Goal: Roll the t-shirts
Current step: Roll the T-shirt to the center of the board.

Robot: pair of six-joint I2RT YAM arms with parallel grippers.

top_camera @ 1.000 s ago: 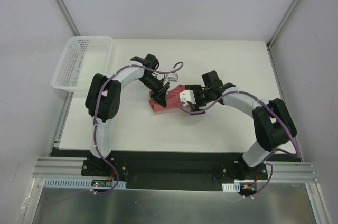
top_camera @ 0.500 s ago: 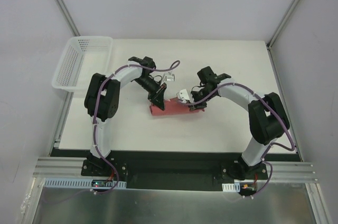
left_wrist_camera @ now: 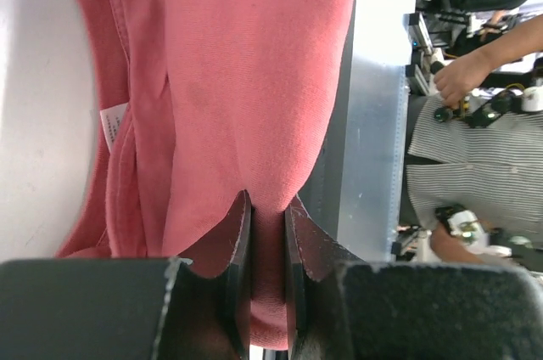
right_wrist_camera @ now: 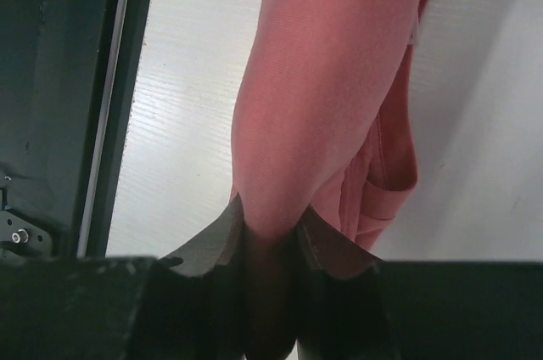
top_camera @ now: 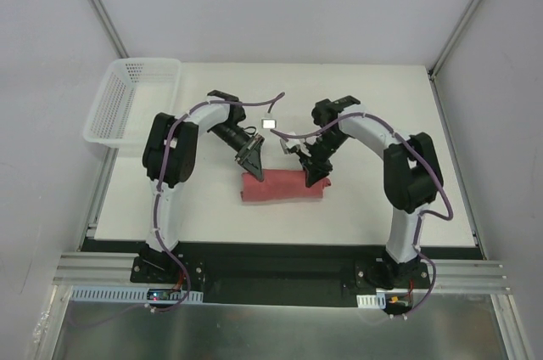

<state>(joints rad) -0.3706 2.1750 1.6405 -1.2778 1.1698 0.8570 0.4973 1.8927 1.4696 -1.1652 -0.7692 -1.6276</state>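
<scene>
T-shirt (top_camera: 281, 188) in left claw (left_wrist_camera: 269, 210) and right claw (right_wrist_camera: 270, 212)

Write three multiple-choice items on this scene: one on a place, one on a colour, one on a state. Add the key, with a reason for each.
1. Where is the white basket?
A. at the far left corner of the table
B. at the near right corner
C. on top of the shirt

2. What colour is the t-shirt?
A. blue
B. salmon-red
C. green

3. What state is the left gripper in?
A. wide open and empty
B. out of view
C. shut on the t-shirt

Key:
1 A, it overhangs the far left edge.
2 B, both wrist views show red cloth.
3 C, it pinches a fold of cloth.
</scene>
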